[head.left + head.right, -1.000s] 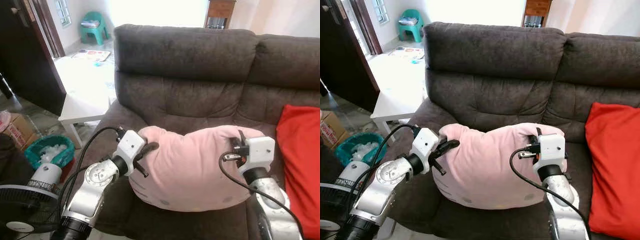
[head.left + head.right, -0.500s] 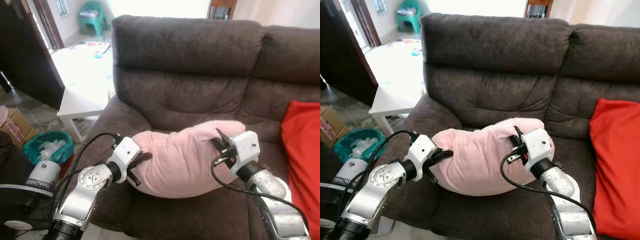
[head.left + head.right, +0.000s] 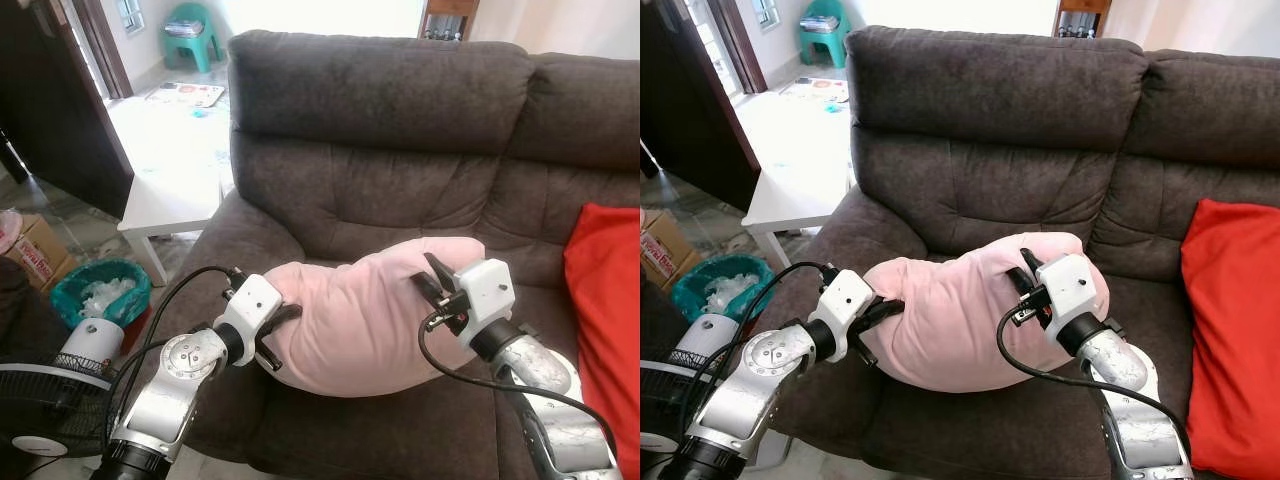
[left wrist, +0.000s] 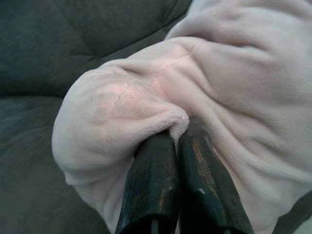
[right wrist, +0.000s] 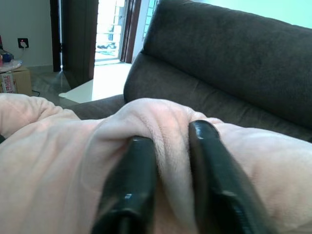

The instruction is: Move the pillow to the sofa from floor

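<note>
1. Standing nearest, bottom left of the head views, is a dark fan (image 3: pixel 35 415), cut off by the frame edge so its base is out of sight.
2. Just beyond the fan a teal basket (image 3: pixel 100 295) sits on the floor holding crumpled white stuff; I cannot tell what it is. A cardboard box (image 3: pixel 30 258) beside it is cropped, its contents hidden.
3. The left gripper (image 3: pixel 283 322) has its two black fingers (image 4: pixel 153 185) pressed together on a fold of the pink pillow (image 3: pixel 355 320), pinching the pillow's left end.
4. The right gripper (image 3: pixel 432 288) bites into the pillow's right end; its fingers (image 5: pixel 134 180) stand a little apart with a ridge of fabric squeezed between them.
5. The pillow hangs above the seat of the dark brown sofa (image 3: pixel 390 130), held between both grippers.
6. A red cushion (image 3: pixel 605 310) leans at the sofa's right, cut off by the frame.
7. Left of the sofa stands a white table (image 3: pixel 165 205); far behind it, a green stool (image 3: pixel 187 38).
</note>
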### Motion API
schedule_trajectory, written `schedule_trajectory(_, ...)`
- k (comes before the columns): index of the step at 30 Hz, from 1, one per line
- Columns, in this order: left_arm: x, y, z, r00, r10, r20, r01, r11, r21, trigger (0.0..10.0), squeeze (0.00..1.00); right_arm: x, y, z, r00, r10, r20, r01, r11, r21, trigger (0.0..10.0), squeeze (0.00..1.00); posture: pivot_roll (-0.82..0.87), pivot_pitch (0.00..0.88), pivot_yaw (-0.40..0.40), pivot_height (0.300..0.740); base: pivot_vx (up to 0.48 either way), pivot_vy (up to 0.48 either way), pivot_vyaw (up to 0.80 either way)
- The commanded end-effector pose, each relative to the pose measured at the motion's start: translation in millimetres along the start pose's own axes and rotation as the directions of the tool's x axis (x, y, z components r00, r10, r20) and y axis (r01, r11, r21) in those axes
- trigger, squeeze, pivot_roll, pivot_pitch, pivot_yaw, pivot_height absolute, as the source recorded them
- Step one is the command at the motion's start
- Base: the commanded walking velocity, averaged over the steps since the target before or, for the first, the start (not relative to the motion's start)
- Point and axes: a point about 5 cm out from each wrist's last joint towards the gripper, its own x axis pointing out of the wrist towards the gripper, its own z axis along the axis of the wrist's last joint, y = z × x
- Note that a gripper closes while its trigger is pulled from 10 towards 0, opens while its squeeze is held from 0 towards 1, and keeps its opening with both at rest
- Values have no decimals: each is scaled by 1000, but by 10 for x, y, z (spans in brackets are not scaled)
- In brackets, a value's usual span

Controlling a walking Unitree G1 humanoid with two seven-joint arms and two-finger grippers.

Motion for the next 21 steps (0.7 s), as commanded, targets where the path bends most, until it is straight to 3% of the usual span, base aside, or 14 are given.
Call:
schedule_trajectory(1, 69, 7, 179, 996, 7, 84, -9, 1000, 28, 10000, 0, 66, 63, 157, 996, 49, 74, -47, 999, -25, 10000, 1000, 33, 11, -20, 740, 0, 0, 0)
schedule_trajectory(8, 61, 141, 123, 990, 124, 63, -126, 991, 31, 10000, 0, 32, -4, 62, 1000, 12, 27, -11, 999, -39, 10000, 1000, 33, 11, -20, 740, 0, 0, 0)
schedule_trajectory(14, 66, 293, 82, 959, 278, 50, -279, 960, 10, 10000, 0, 1, -171, -68, 994, -89, -68, 82, 991, -104, 10000, 1000, 29, 9, -18, 740, 0, 0, 0)
schedule_trajectory(21, 69, 337, 37, 947, 320, 27, -321, 947, 19, 10000, 0, -24, -294, -100, 979, -189, -77, 180, 978, -104, 10000, 1000, 25, 9, -14, 740, 0, 0, 0)
